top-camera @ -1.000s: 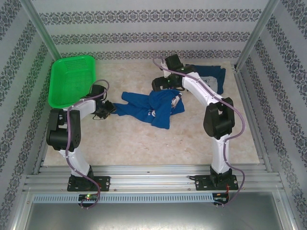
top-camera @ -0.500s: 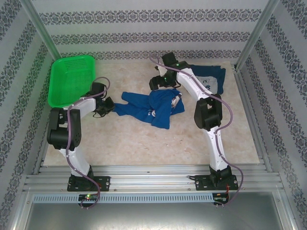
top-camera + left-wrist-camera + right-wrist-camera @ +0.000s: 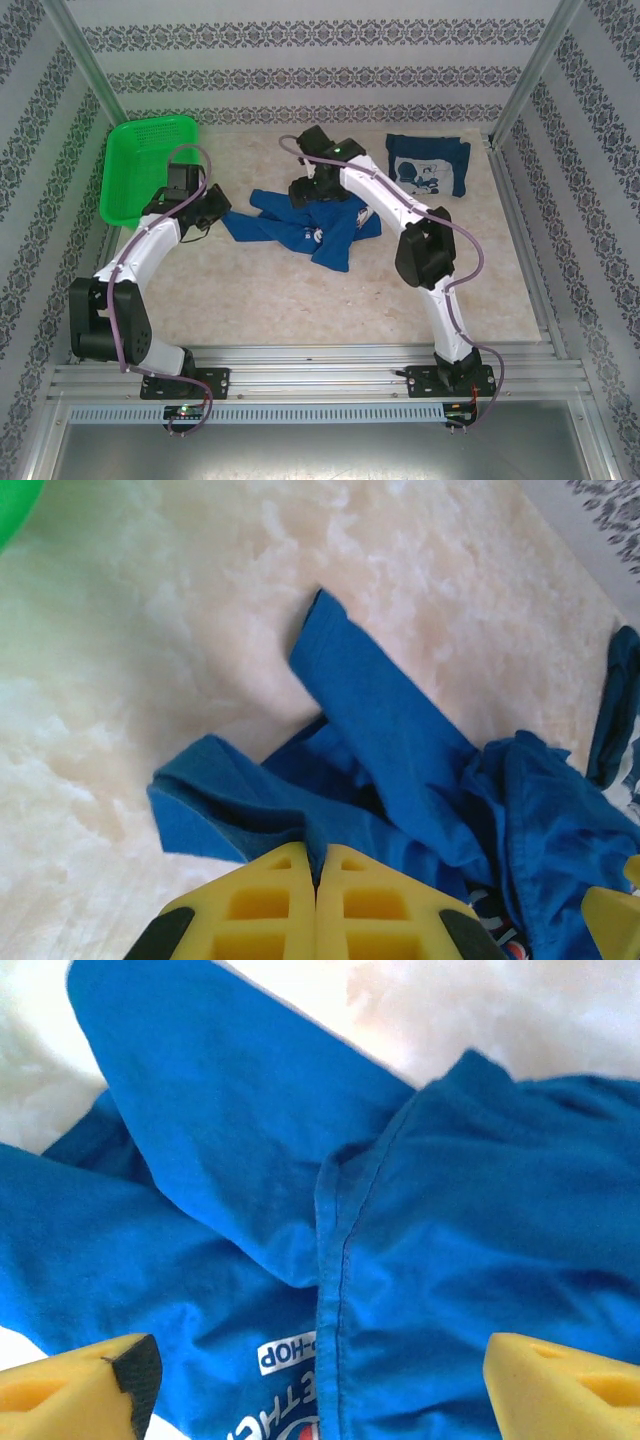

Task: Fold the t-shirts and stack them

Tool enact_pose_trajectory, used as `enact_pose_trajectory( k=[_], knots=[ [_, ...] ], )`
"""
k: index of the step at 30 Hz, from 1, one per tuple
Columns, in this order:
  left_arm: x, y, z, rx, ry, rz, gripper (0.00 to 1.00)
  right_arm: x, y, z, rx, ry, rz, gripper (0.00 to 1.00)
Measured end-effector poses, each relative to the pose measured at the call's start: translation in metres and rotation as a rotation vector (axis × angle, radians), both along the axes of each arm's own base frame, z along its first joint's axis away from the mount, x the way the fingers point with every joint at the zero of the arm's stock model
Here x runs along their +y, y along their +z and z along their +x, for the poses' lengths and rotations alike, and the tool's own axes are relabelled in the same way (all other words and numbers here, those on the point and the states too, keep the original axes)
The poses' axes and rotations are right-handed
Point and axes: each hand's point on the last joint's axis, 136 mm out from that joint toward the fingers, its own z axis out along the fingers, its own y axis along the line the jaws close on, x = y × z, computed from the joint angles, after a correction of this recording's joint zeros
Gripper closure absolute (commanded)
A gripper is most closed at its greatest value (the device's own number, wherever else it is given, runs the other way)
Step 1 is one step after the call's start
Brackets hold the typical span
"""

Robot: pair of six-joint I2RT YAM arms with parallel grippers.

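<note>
A crumpled royal-blue t-shirt point(image 3: 318, 230) lies mid-table, its white lettering partly showing. My left gripper point(image 3: 216, 210) is at the shirt's left end. In the left wrist view the yellow fingers point(image 3: 262, 905) are pressed together on a fold of that t-shirt point(image 3: 400, 740), so the left gripper point(image 3: 318, 865) is shut on it. My right gripper point(image 3: 303, 192) hovers over the shirt's far edge. Seen from the right wrist, the right gripper point(image 3: 320, 1400) is open, its pads wide apart above a hem seam of the t-shirt point(image 3: 250, 1160). A second t-shirt point(image 3: 428, 165) lies folded at the back right, print up.
A green mesh basket point(image 3: 148, 165) stands at the back left, close behind my left arm; its rim point(image 3: 15, 505) shows in the left wrist view. Patterned walls and metal posts enclose the table. Bare marble-look tabletop point(image 3: 280, 300) lies in front of the crumpled shirt.
The left gripper shut on the shirt's left end and drew it slightly left and back. The right arm moved slightly left over the crumpled shirt, its jaws narrowing a little.
</note>
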Motion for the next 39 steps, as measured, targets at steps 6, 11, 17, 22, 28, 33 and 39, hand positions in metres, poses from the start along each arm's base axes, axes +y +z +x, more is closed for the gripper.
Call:
enact_pose_trajectory(
  k=[6,11,17,22,28,33,39],
  knots=[
    [-0.001,-0.019,-0.012,0.053,-0.007,-0.006,1.0,-0.023,-0.038,0.008,0.03,-0.1,-0.13,0.38],
    [-0.002,-0.019,-0.017,0.051,-0.008,-0.007,1.0,-0.041,-0.053,0.016,0.038,-0.153,-0.169,0.42],
    [-0.002,-0.017,-0.02,0.045,-0.013,-0.006,1.0,-0.036,-0.055,0.028,0.026,-0.161,-0.14,0.74],
    [-0.002,-0.011,-0.024,0.038,-0.018,-0.002,1.0,-0.038,-0.064,0.027,0.058,-0.18,-0.117,1.0],
    [0.0,0.012,-0.032,-0.01,-0.026,0.011,1.0,-0.079,-0.034,0.023,0.016,-0.248,-0.066,1.0],
    [0.01,0.041,-0.034,-0.059,-0.009,0.026,1.0,-0.121,0.061,0.02,-0.142,-0.332,0.119,1.0],
    [0.021,0.094,-0.028,-0.17,0.015,0.054,1.0,-0.179,0.13,0.012,-0.261,-0.433,0.277,1.0]
  ],
)
